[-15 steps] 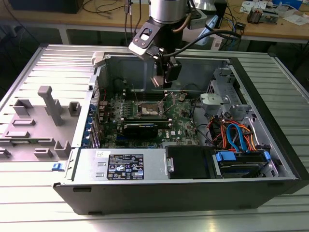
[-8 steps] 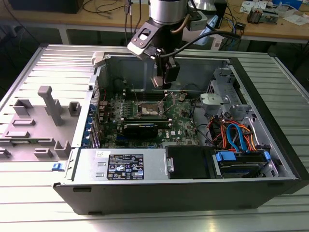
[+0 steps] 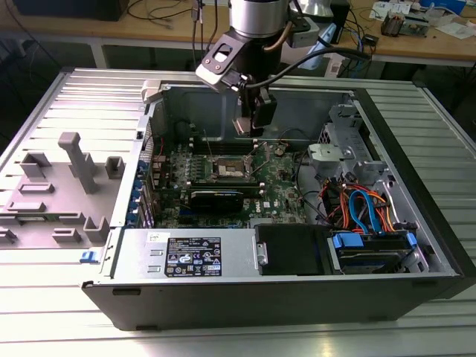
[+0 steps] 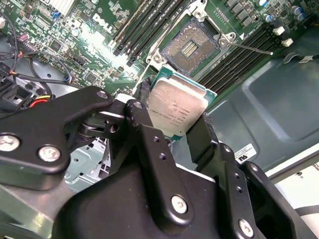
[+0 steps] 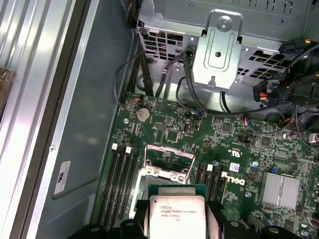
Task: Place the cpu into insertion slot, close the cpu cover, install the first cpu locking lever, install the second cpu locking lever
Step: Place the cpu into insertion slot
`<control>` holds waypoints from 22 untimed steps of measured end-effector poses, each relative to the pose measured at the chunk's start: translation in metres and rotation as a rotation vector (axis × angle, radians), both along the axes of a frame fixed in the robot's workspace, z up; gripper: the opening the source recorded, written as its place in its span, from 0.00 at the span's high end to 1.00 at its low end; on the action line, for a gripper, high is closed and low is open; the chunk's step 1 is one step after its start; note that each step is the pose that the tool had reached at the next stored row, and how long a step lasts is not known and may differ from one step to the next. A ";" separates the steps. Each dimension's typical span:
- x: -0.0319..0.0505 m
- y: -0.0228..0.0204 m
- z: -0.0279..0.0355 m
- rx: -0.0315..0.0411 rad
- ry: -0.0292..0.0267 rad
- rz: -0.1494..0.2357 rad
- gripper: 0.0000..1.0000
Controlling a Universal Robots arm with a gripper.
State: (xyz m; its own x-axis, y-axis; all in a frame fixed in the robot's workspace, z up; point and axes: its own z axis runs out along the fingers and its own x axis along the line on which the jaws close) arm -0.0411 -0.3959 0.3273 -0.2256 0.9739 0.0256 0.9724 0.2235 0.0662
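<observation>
The end effector [image 4: 172, 118] is pinching the cpu [image 4: 177, 105] by two opposite edges. One black finger [image 4: 145, 130] is on one side of the chip and the other is on the far side. The chip's dull silver top faces the camera in both wrist views, with its green edge showing above the fingers [image 5: 215, 219] in the first wrist view, where the cpu [image 5: 178, 217] is held off the board.

The insertion slot [image 4: 192, 47] lies just beyond the chip, apart from it, and its square contact field is bare. A thin metal lever [image 4: 251, 49] sticks out from the slot's rim. In the first wrist view the cpu cover [image 5: 168, 173] is a silver frame just past the held chip, flanked by long black memory slots [image 5: 119, 184] on the green circuit board [image 5: 199, 129].

In the exterior view the end effector [image 3: 253, 131] hangs inside the open computer case [image 3: 245, 297], above the insertion slot [image 3: 229, 169]. The case lies on the ribbed metal counter [image 3: 52, 312], with its power supply [image 3: 190, 256] along the near wall and a drive cage [image 3: 372, 249] with blue and orange cables toward the exterior view's right. A grey fixture [image 3: 74, 178] sits on the counter near its edge at the exterior view's left.
</observation>
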 end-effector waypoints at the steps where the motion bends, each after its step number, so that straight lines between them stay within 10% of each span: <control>1: -0.0006 0.0000 0.0000 0.0000 0.0000 0.000 0.46; 11: -0.0035 -0.0001 -0.0038 -0.0003 0.0147 -0.053 0.46; 22: -0.0035 0.0000 -0.0064 -0.0001 0.0155 -0.057 0.46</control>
